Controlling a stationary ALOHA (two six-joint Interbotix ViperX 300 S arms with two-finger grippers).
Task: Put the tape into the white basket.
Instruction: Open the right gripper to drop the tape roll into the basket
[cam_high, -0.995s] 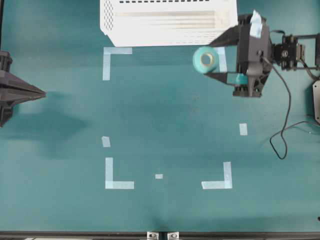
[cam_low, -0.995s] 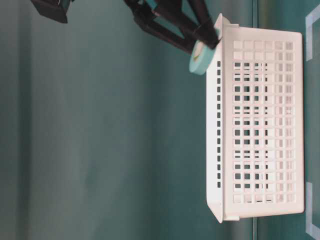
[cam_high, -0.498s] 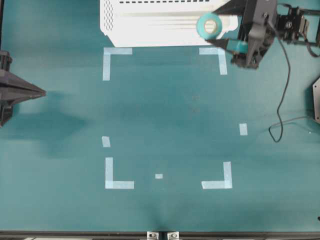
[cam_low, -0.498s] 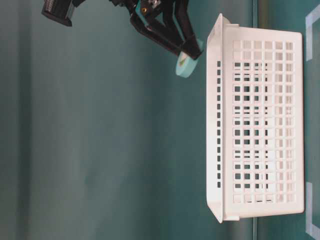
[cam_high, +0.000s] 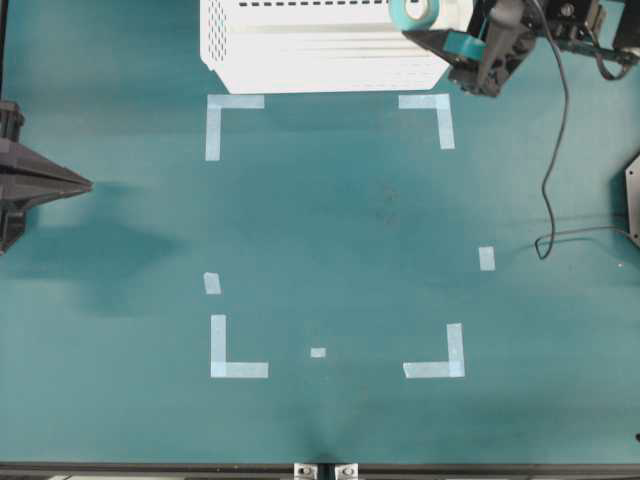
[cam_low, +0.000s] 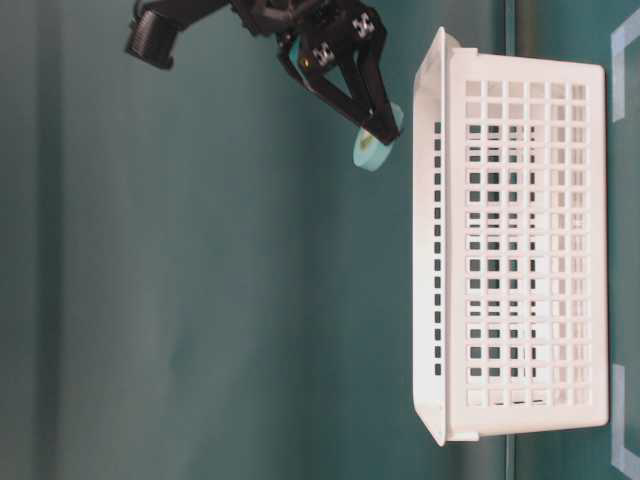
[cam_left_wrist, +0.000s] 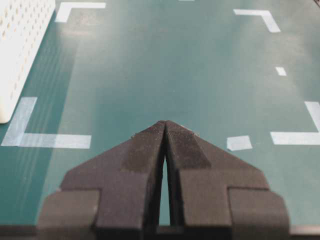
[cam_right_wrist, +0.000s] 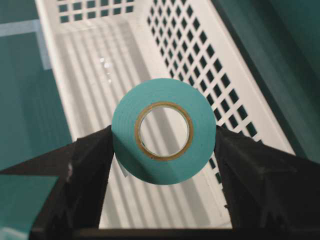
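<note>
We have the tape (cam_right_wrist: 164, 131) clamped between the two fingers of our right end effector (cam_right_wrist: 165, 145), one finger pressed on each side of the roll, with its open core facing the wrist camera. Through that core, and all around the roll, we see the ribbed floor and slotted walls of the white basket (cam_right_wrist: 100, 75), so the tape hangs above the basket's interior, near one end of it. In the overhead view the roll (cam_high: 416, 12) sits at the far edge of the scene over the right end of the basket (cam_high: 300, 60). From table level the tape (cam_low: 374, 145) appears clear of the basket rim (cam_low: 436, 60), held in the air and touching nothing but the fingers.

Our left end effector (cam_left_wrist: 165, 150) rests at the left of the counter (cam_high: 330, 230), its fingers pressed together on nothing, well away from the work.

We judge the task mostly done: the tape is picked up and carried over the basket. What is left is the release, perhaps after lowering a little so the roll does not bounce or roll out, and then pulling the arm clear.
</note>
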